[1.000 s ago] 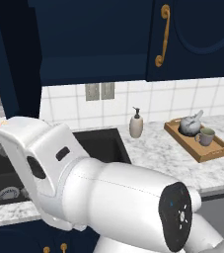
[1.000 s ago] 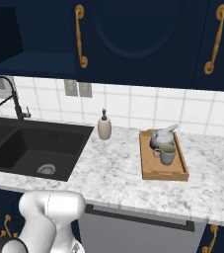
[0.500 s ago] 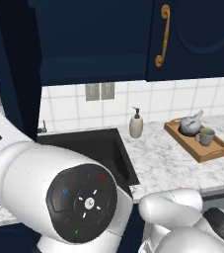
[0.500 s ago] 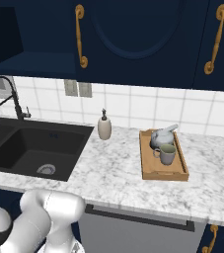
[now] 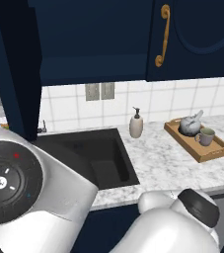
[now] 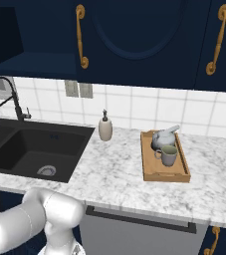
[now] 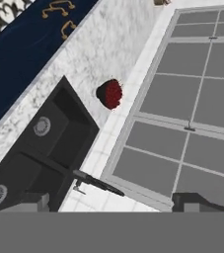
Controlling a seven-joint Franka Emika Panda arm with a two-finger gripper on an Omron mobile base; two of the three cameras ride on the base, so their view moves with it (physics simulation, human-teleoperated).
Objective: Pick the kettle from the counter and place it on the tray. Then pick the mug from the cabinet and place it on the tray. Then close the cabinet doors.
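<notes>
The pale grey kettle (image 5: 190,124) (image 6: 163,138) and the olive mug (image 5: 205,136) (image 6: 169,155) both sit in the brown wooden tray (image 5: 217,150) (image 6: 157,174) on the marble counter (image 5: 158,163) (image 6: 114,174). The navy cabinet (image 5: 93,64) (image 6: 35,64) shows its bare shelf. Its left door (image 5: 15,74) stands swung out, and the door (image 5: 197,34) (image 6: 134,35) to the right of the opening lies flat. In the hand view my gripper (image 7: 113,202) is open, fingertips (image 7: 34,201) wide apart with nothing between, high above the counter (image 7: 98,44) and far from the tray.
A black double sink (image 5: 84,158) (image 6: 30,149) (image 7: 44,148) with a faucet (image 6: 5,94) (image 7: 96,182) lies left of a beige soap pump (image 5: 136,123) (image 6: 105,128). A dark red round thing (image 7: 109,94) sits beside a grey-paned window (image 7: 192,99). My arm's bulk fills the lower left base view.
The arm has swung: its round dark-capped link has moved to the far left of the left base view and up to the left edge of the right base view. Kettle, mug and tray are unmoved.
</notes>
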